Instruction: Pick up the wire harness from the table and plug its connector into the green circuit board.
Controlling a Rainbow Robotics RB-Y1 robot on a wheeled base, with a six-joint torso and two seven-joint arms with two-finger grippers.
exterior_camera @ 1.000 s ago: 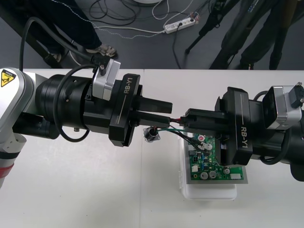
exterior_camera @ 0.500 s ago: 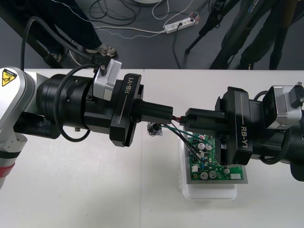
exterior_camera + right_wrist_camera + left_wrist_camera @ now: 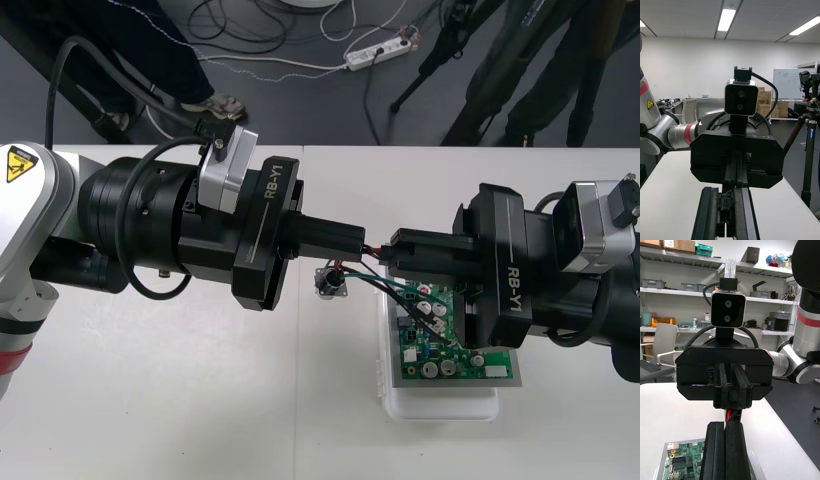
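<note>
Now left gripper (image 3: 356,243) and right gripper (image 3: 397,256), fingers narrow, pinch the wire harness (image 3: 374,249). Its socket (image 3: 328,282) hangs by the green circuit board's (image 3: 445,355) far-left corner.

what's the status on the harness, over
Left gripper, right gripper shut on harness, tip to tip over far-left corner of board. Socket hangs under left gripper; rest trails onto board. Plug seating hidden.

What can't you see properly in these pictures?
The plug of the wire harness: front view, hidden by the shut fingers of the right pincer.
Far part of the green circuit board: front view, covered by the right pincer.
Where the left pincer grips the harness: front view, its shut fingers cover it.
Most of the board: left wrist view, cut off by the picture's edge.
</note>
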